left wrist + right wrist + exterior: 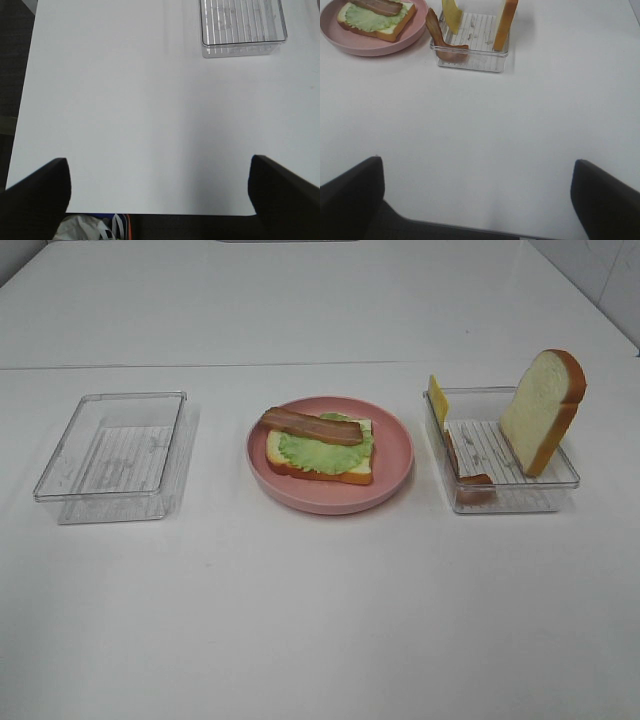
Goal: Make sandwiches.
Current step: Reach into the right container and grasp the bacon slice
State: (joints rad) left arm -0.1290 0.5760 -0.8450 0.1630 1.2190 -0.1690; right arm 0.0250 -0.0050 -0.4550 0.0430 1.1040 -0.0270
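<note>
One half-built sandwich (375,19) lies well apart from the right end effector (477,165).

Your high cam looks down from the near side, whole table (320,620). Left wrist sits well back, shares left tray (115,455); right wrist shares plate (330,502), right tray (478,443).

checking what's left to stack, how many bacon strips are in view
2. One bacon strip lies across the lettuce on the pink plate; the other strip sits in the right tray, at its plate-side wall. More could hide under the lettuce.
</note>
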